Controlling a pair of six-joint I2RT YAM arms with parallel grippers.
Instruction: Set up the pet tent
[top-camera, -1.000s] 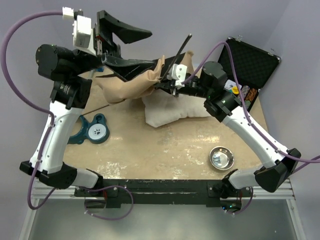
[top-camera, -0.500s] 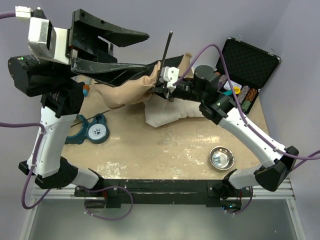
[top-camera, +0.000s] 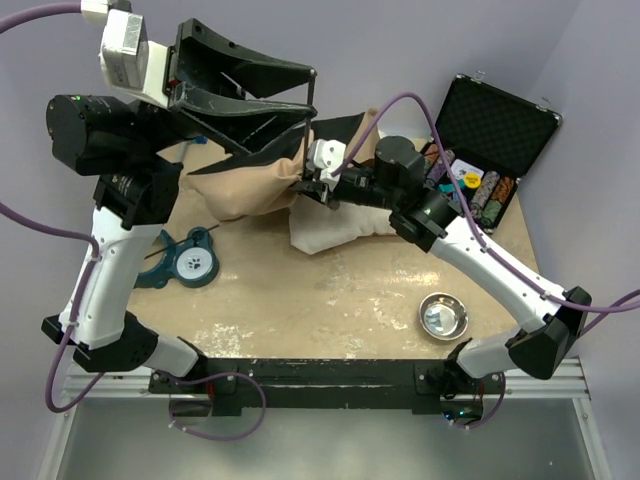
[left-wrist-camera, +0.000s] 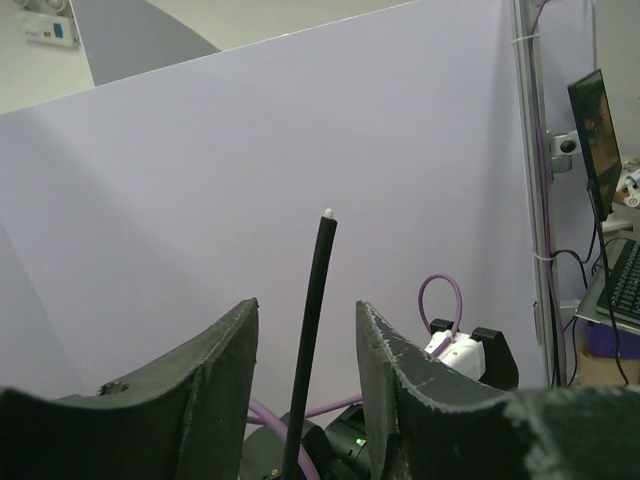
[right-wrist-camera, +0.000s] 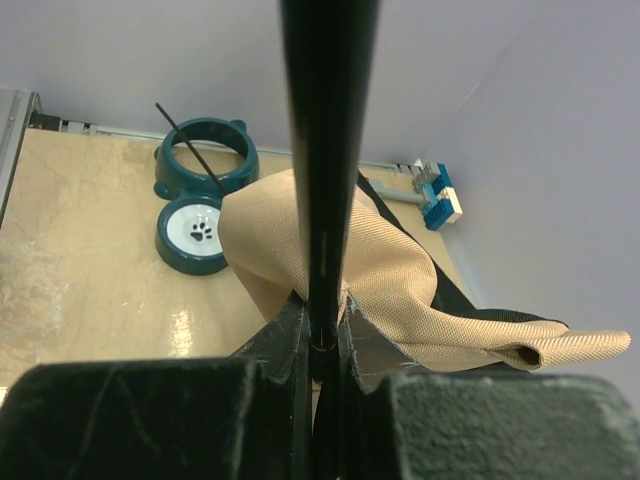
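Well, tent (top-camera: 245, 185) slumped at back of table (top-camera: 330, 300), edge on cushion (top-camera: 340, 225), not yet raised | pole (left-wrist-camera: 318, 300) upright, I judge for handover | right gripper (right-wrist-camera: 320, 335) clenched low on pole | left gripper (top-camera: 285, 92) about half open, pole between fingers, seemingly untouched

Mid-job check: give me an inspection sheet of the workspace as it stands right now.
Surface: worn beige table, bare patches scuffed.
Job's things: pet tent collapsed, not standing; pole raised above it.
Clutter: white cushion, teal bowl holder, steel bowl, open case of chips.
Grippers: left gripper open, fingers either side of the pole, not touching; right gripper shut on the pole.
Cables: purple cables looping off both arms.
Surroundings: lilac wall; monitor beyond it.
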